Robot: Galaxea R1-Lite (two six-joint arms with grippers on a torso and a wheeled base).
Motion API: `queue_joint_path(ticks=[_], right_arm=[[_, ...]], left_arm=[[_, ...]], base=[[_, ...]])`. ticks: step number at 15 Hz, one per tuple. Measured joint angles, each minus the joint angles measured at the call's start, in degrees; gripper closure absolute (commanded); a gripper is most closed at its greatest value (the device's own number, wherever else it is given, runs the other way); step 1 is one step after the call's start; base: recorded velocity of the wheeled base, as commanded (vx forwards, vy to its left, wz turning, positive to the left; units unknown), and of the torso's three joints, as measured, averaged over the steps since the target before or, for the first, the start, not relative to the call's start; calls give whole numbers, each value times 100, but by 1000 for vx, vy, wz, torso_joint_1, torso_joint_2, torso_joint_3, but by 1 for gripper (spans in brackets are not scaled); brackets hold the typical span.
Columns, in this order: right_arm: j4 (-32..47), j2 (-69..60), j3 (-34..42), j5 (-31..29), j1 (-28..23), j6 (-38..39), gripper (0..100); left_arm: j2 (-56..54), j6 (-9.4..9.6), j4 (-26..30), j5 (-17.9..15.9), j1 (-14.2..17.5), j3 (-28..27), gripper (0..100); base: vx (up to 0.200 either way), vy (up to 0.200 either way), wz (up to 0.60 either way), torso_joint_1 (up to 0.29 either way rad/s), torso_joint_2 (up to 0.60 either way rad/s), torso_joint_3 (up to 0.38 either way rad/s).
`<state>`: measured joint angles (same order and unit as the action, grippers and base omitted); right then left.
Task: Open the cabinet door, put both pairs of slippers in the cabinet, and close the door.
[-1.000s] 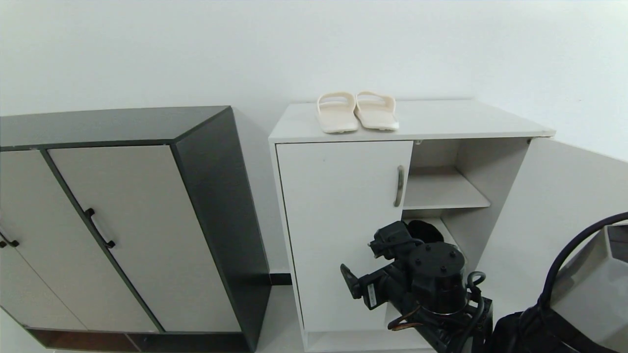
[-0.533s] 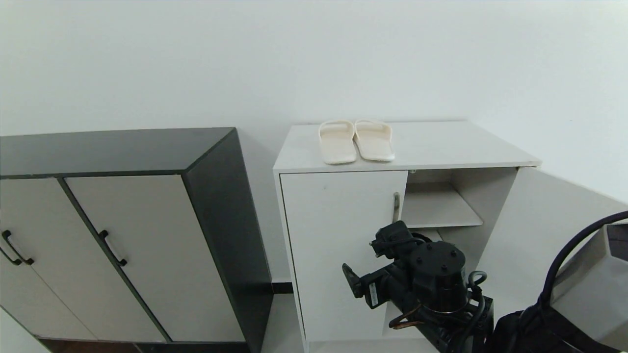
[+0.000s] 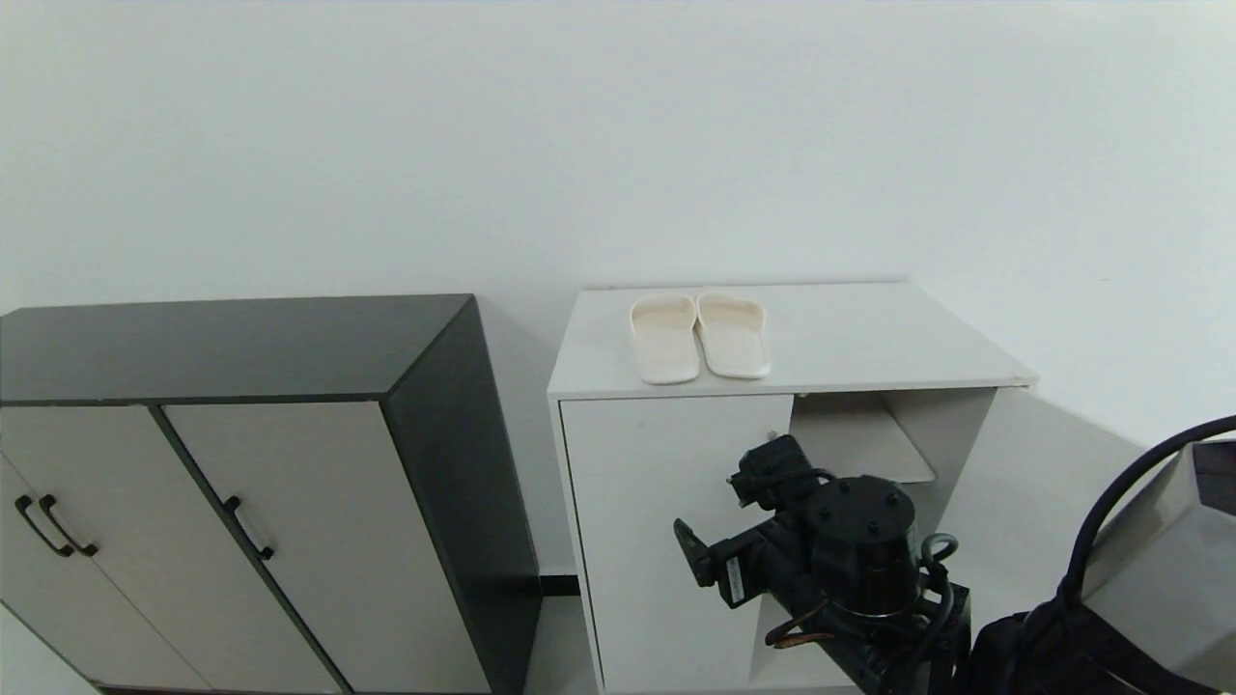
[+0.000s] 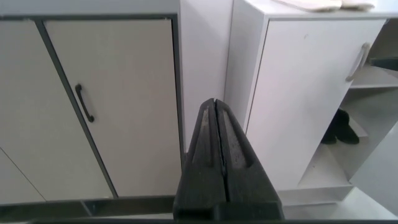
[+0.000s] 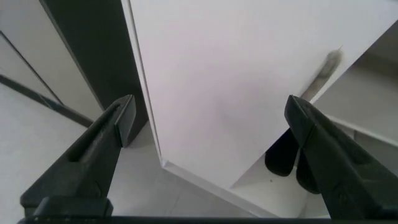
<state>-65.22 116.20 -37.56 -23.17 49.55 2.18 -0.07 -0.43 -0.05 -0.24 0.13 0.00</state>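
Cream slippers (image 3: 699, 336) lie atop the white cabinet (image 3: 869, 338) at 12 o'clock; black slippers (image 4: 343, 127) sit inside it. A dark cabinet (image 3: 193, 347) stands at 9 o'clock against the white wall (image 3: 618, 145). The left claw (image 4: 215, 109) is pressed closed and holds nothing; the right claw (image 5: 210, 106) is spread wide.

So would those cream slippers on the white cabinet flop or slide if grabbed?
The cream slippers look thick and moulded: probably light, only slightly bendy. Lying flat on the smooth cabinet top, they would likely slide if pushed, not tip.
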Motion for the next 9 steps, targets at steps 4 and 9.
queue_joint_path(ticks=[4,9], right_arm=[[0,74,-117,-230,-5,-333,0],[3662,-619,-1384,-663,311,994,0]], left_arm=[[0,18,-2,-7,2,0,100],[0,21,0,-18,5,0,100]], base=[[0,0,0,105,-233,-130],[0,0,0,0,0,0]])
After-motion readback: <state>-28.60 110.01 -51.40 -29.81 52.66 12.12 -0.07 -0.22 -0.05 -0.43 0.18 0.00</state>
